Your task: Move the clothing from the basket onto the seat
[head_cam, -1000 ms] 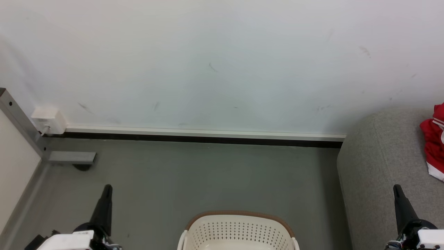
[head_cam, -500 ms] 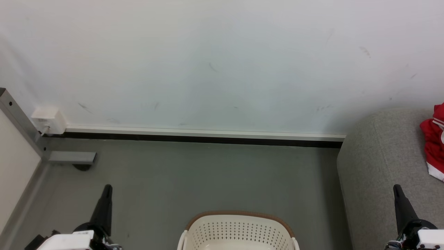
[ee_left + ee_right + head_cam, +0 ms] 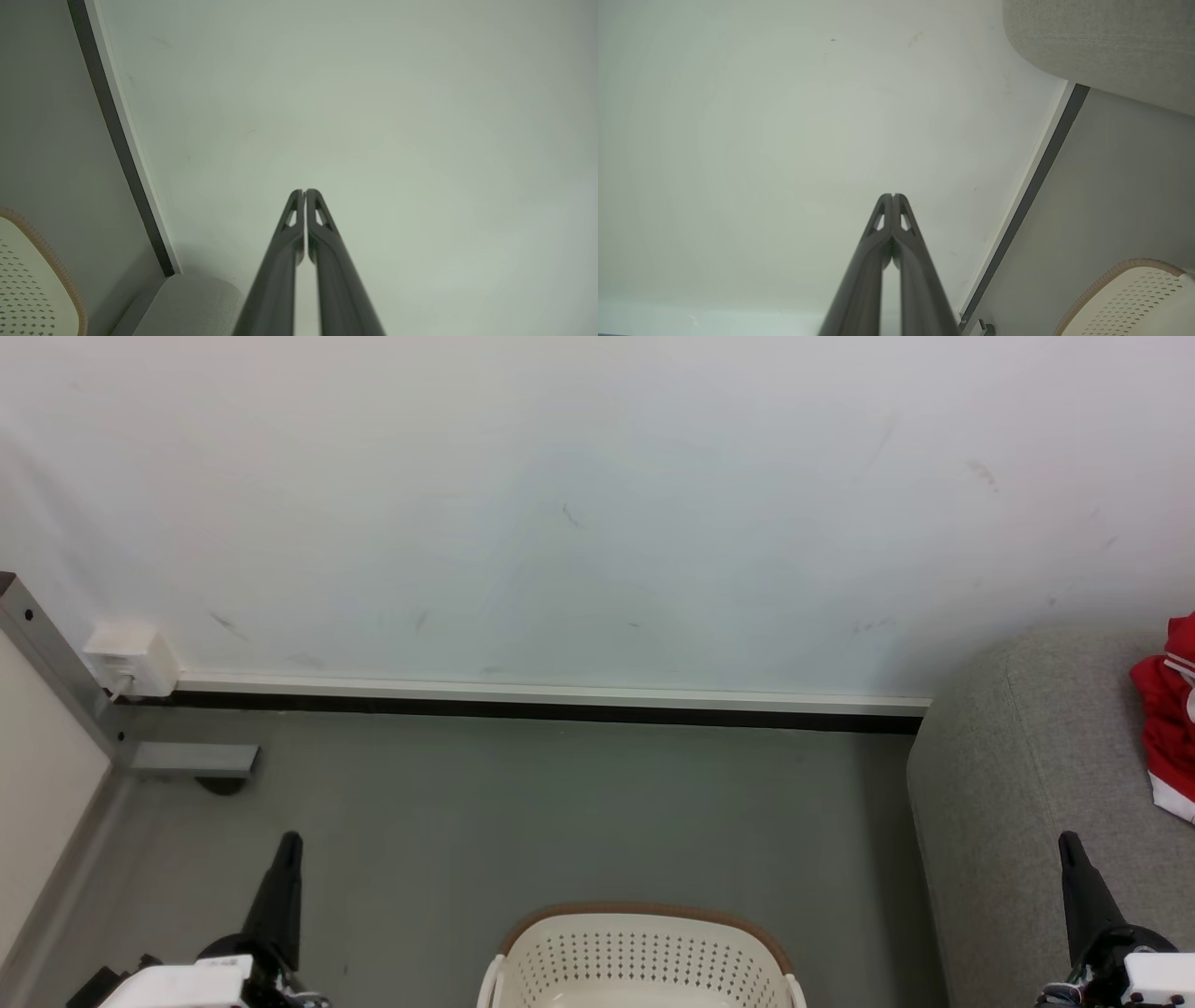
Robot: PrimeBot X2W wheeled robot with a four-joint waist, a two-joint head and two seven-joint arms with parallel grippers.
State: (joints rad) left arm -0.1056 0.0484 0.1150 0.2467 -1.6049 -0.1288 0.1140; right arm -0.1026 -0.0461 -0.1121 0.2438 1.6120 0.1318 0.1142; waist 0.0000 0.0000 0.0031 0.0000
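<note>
The cream basket with its brown rim stands on the floor at the bottom centre of the head view; its inside is cut off by the frame edge. Red clothing with white trim lies on the grey seat at the right edge. My left gripper points up at the lower left, shut and holding nothing. Over the seat's front, my right gripper is shut with nothing in it. Both wrist views confirm this: left gripper and right gripper have fingertips pressed together, facing the white wall.
A white wall with a pale skirting strip runs across behind the grey floor. At the left stand a metal frame leg and a white wall box. The basket rim also shows as basket and basket.
</note>
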